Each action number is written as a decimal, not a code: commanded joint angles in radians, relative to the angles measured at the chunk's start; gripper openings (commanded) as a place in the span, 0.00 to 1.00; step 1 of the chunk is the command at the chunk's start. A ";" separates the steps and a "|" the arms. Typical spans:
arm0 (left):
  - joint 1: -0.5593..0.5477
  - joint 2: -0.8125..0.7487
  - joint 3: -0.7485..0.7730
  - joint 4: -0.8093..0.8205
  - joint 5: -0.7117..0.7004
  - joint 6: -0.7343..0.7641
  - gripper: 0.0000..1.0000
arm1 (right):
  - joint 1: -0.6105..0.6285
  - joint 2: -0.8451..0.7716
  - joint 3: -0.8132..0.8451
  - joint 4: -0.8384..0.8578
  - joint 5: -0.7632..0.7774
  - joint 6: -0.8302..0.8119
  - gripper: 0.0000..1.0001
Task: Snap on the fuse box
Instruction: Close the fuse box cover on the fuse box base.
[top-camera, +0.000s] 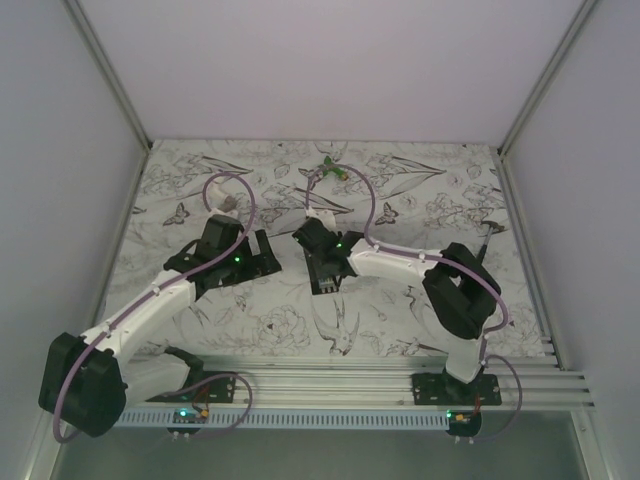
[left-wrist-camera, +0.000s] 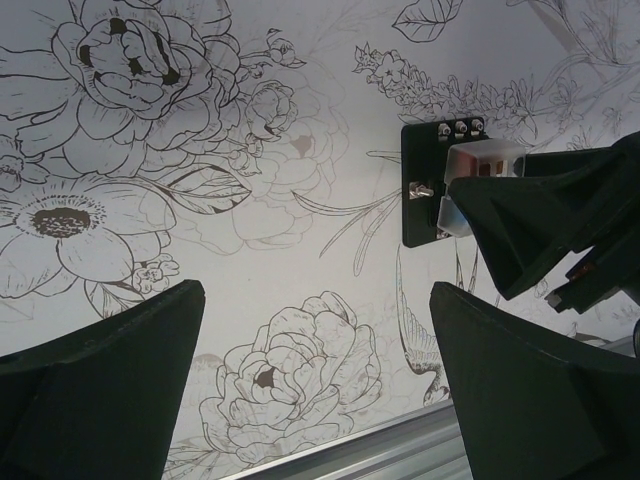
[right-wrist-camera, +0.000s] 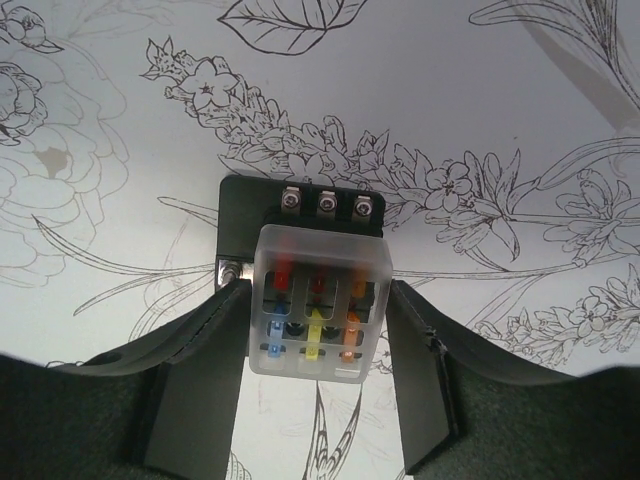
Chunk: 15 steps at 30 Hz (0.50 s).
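a flower-printed surface (top-camera: 400, 180) carries the scene, with the left arm (top-camera: 150, 300) and right arm (top-camera: 400, 262) both reaching toward its middle. the left tool (left-wrist-camera: 315, 290) hovers over bare cloth with its fingers spread wide and nothing between them. the right tool (right-wrist-camera: 320, 300) sits at the fuse box (right-wrist-camera: 245, 215), a flat black block lying near the centre of the surface, just beside the left tool. its two fingers lie against opposite sides of the clear cover (right-wrist-camera: 320, 255) on top of the block, by the look of it a grip. the cover sits over the slots, though whether it has clicked home cannot be told. the box looks light and rigid, its moulded plastic smooth enough to slip. its catches are likely brittle if forced at an angle. the cover's two flat side walls seem the safest hold, with pressure straight down. the bare black edge near the terminal screws (right-wrist-camera: 326, 203) offers a place to steady the base. red, yellow and blue fuses (right-wrist-camera: 315, 330) show through the cover.
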 joint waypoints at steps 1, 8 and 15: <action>0.011 -0.012 -0.012 -0.030 -0.010 0.005 1.00 | 0.008 0.014 0.070 -0.051 0.022 -0.014 0.53; 0.011 -0.011 -0.011 -0.030 -0.003 0.006 1.00 | -0.005 0.080 0.183 -0.169 -0.054 -0.074 0.48; 0.013 -0.010 -0.008 -0.031 0.000 0.010 1.00 | -0.035 0.097 0.197 -0.191 -0.082 -0.067 0.48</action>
